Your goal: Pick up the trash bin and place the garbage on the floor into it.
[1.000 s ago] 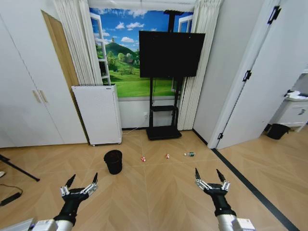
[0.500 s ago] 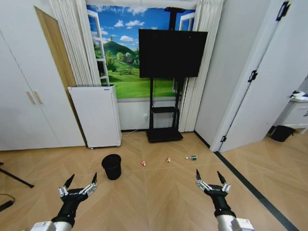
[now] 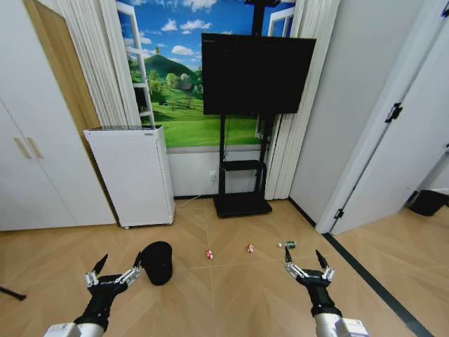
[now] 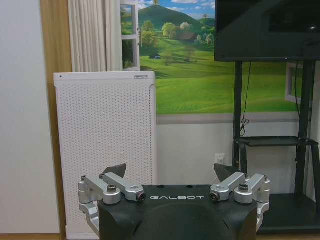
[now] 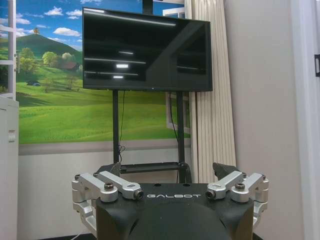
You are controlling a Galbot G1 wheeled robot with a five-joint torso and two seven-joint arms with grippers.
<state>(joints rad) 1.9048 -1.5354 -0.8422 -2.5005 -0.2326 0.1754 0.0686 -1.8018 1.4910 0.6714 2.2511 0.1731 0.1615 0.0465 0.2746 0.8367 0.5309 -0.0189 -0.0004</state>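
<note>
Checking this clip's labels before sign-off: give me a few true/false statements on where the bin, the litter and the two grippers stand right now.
1. The trash bin stands upright on the floor. True.
2. The left gripper is shut on the bin. False: it is open and empty, held low just beside the bin.
3. Three pieces of garbage lie in a loose row: two red-and-white pieces and a small bottle. True.
4. The bottle is already inside the bin. False: it lies on the floor, at the end of the row farthest from the bin.
5. The right gripper is open and holds nothing. True.
</note>
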